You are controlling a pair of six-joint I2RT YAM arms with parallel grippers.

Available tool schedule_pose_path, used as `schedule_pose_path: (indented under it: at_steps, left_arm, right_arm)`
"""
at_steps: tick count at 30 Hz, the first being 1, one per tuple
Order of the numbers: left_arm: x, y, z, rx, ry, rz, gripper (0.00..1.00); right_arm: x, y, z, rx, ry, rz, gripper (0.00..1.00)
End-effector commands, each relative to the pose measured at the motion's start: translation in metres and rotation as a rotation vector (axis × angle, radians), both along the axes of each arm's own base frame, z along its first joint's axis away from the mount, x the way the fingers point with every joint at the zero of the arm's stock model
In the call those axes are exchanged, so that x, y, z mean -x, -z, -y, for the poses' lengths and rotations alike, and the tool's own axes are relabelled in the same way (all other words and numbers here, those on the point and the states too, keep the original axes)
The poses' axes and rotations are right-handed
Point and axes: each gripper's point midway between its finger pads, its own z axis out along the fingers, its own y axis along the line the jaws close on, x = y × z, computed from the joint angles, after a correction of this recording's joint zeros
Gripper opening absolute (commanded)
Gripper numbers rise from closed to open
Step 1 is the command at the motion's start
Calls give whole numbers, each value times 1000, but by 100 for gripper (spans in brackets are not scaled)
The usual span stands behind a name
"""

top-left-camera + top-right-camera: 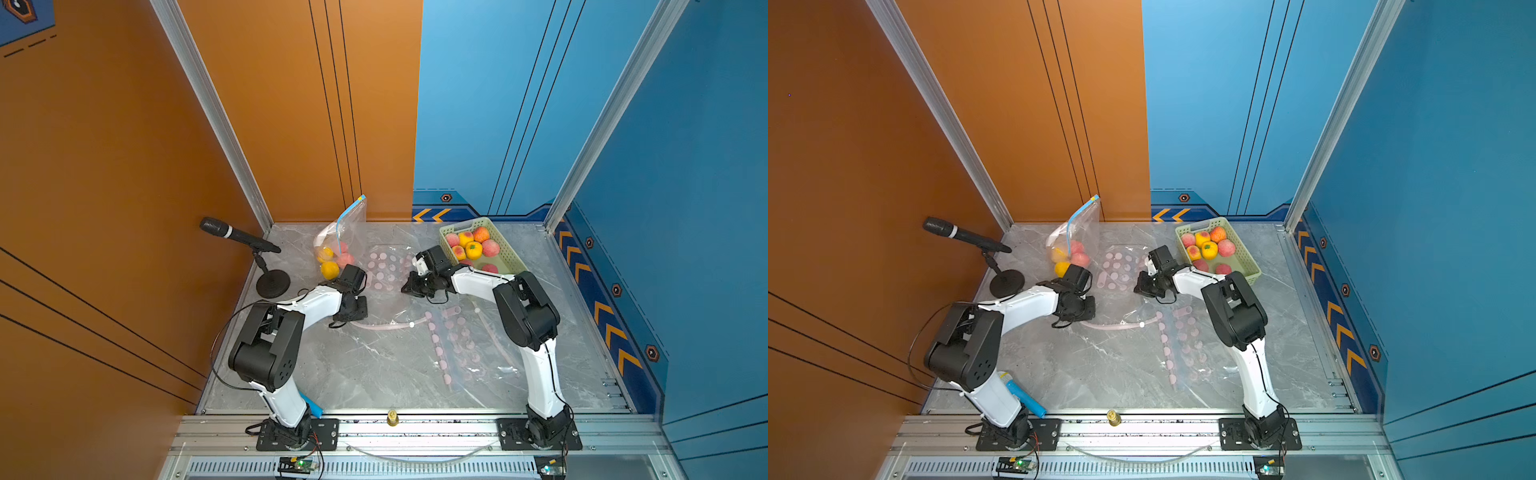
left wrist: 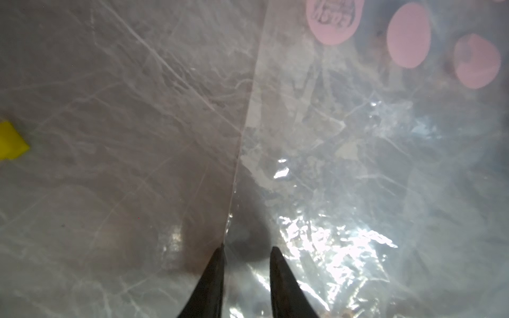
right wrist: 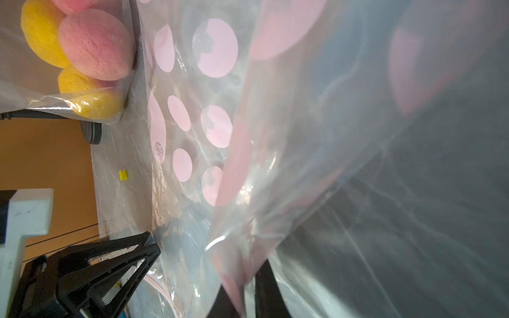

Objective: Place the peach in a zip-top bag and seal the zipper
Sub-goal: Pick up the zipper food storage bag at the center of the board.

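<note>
- Peaches (image 1: 491, 247) for this job sit in the green basket (image 1: 461, 224) at the back of the worktop (image 1: 374, 374), on the right arm's side; neither end effector has one.
- My right end effector (image 3: 243, 297) is clamped together on a fold of the empty pink-dotted zip-top bag (image 1: 386, 270), with film raised off the worktop. I judge that this pulls one wall of the mouth up.
- My left end effector (image 2: 248, 250) is down at the bag's opposite edge, jaws narrowly apart and straddling that edge. The wrist view shows clear film between them.
- I read the pair as spreading the bag from two sides so that a peach can drop in.
- The basket lies near the right end effector, behind it, and well apart from the left one.
- A filled bag with a blue zipper (image 1: 340, 237) leans at the back wall.
</note>
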Motion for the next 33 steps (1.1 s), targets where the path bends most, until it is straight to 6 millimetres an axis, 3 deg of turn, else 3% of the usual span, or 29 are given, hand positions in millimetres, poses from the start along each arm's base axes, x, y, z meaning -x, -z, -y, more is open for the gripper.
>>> schedule_pose_path:
  at_steps: [1, 2, 7, 13, 16, 18, 19, 21, 23, 26, 30, 33]
  left_arm:
    - [9, -7, 5, 32, 10, 3, 30]
    - [8, -13, 5, 38, 13, 22, 30]
    - [-1, -60, 4, 55, 31, 172, 35]
    - [-5, -139, 11, 13, 170, 468, 45]
    - [5, -178, 40, -105, 394, 675, 50]
    - [21, -207, 70, -169, 557, 866, 56]
    - [30, -216, 82, -180, 625, 936, 61]
    - [51, -236, 104, -186, 748, 1088, 82]
    - [65, -244, 115, -206, 823, 1149, 92]
    - [78, -240, 128, -312, 943, 1134, 100]
    - [93, -222, 154, -487, 1106, 1096, 98]
    - [93, -207, 169, -557, 1168, 1058, 98]
  right_arm:
    - [1, -44, -2, -19, -28, 60, 1]
    - [1, -64, 0, -26, -29, 95, 0]
    - [10, -107, 9, 19, -40, 153, 0]
    - [26, -159, 34, 118, -40, 214, 0]
    - [39, -179, 48, 143, -41, 217, 0]
    - [48, -191, 58, 148, -44, 208, 0]
    - [52, -195, 63, 151, -46, 203, 0]
    - [60, -203, 74, 155, -40, 191, 0]
    - [67, -210, 82, 146, -39, 182, 0]
    - [73, -221, 93, 129, -20, 185, 0]
    - [76, -229, 100, 95, 0, 175, 0]
    - [76, -232, 100, 79, 3, 168, 0]
